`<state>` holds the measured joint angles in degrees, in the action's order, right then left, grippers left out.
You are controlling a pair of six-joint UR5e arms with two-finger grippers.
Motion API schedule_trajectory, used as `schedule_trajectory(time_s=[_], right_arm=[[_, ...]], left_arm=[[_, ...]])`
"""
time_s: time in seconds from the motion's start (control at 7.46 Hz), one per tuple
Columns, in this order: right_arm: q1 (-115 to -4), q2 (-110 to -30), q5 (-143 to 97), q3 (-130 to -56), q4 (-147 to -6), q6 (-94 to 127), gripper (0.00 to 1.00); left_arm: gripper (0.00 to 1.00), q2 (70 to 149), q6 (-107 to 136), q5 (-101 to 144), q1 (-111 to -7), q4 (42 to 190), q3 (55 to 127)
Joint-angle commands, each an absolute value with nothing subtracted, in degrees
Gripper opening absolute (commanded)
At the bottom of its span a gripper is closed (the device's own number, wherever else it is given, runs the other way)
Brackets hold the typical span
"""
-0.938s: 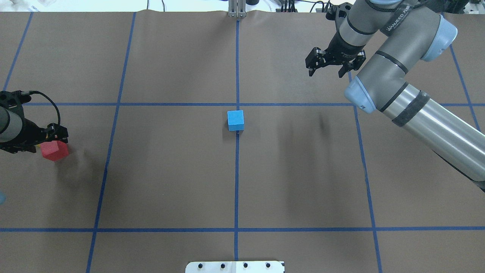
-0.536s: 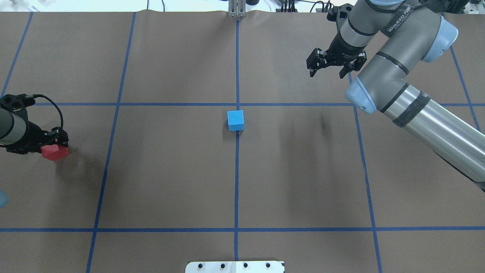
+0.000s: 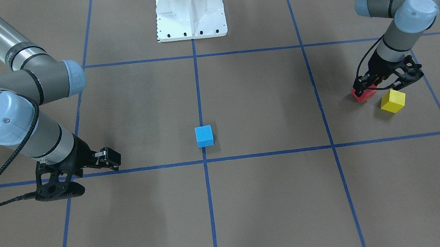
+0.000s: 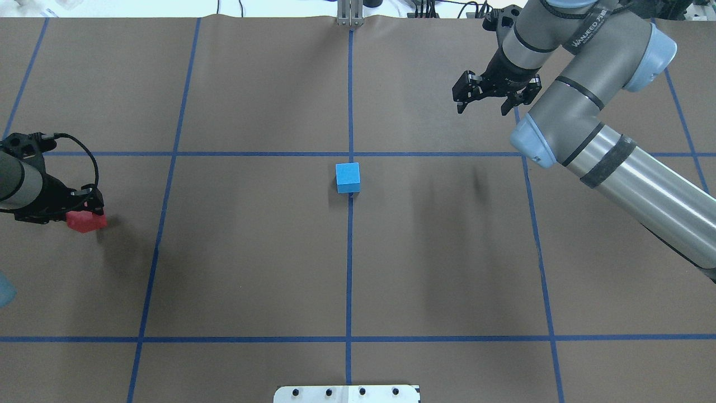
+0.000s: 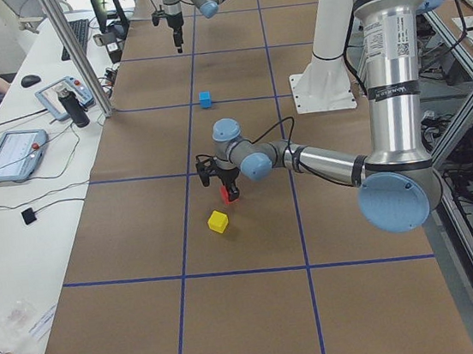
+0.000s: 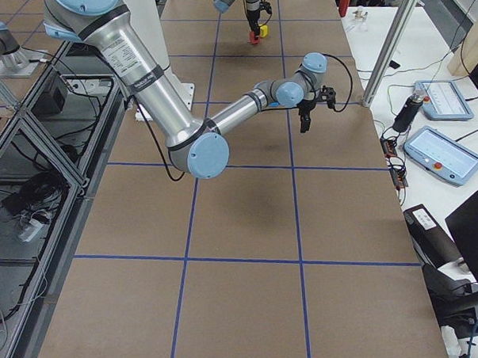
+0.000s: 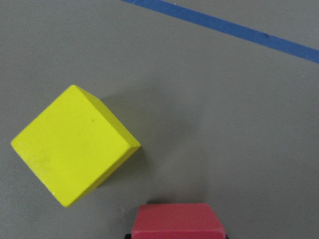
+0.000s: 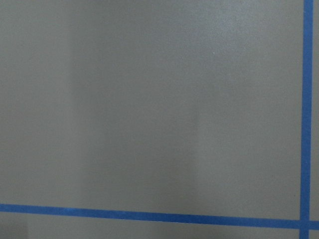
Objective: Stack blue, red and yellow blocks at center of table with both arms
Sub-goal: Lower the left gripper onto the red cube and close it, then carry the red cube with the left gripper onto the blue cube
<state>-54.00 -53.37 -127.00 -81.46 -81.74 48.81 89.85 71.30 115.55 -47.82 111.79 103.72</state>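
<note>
A: Status? Where is the stack at?

B: Barely started, I'd say. Only the blue block (image 4: 348,177) sits by the centre crossing of the blue tape lines (image 4: 349,252). Nothing is on top of it.

A: Left claw?

B: The left gripper (image 4: 85,211) is closed on the red block (image 3: 365,95). The wrist view shows the block wedged between dark finger pads at the bottom edge. I can't tell whether it's off the table (image 4: 251,268) yet.

A: Yellow?

B: The yellow block (image 3: 393,100) is on the table just beside the left gripper, near the red block but not touching it. Nobody has hold of it.

A: Right claw?

B: The right gripper (image 4: 482,106) has its jaws spread wide and is empty. Its wrist camera sees only bare table and tape. The blue block is well apart from it, roughly between the two grippers and far from both.

A: So what's left?

B: My read: the red block has to travel from the left gripper's spot to the blue block and go on top. Then yellow goes on top of red. So one of three blocks is placed and both stacking steps are still open.
</note>
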Motion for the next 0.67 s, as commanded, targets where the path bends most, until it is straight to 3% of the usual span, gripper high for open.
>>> schedule_trajectory(time_s=[0.0, 0.27, 0.54], right_arm=[[-54.0, -53.7, -127.0, -81.5, -81.8, 48.8, 0.99], [-54.1, -54.1, -126.9, -81.3, -82.0, 48.7, 0.99], [-54.8, -54.7, -126.2, -81.2, -81.8, 48.7, 0.99]], left_arm=[[0.0, 103.9, 66.5, 115.6, -47.8, 94.1, 107.3], [0.0, 122.8, 63.2, 116.0, -47.0, 78.3, 105.3], [0.0, 134.7, 61.0, 115.5, -42.5, 79.2, 95.2]])
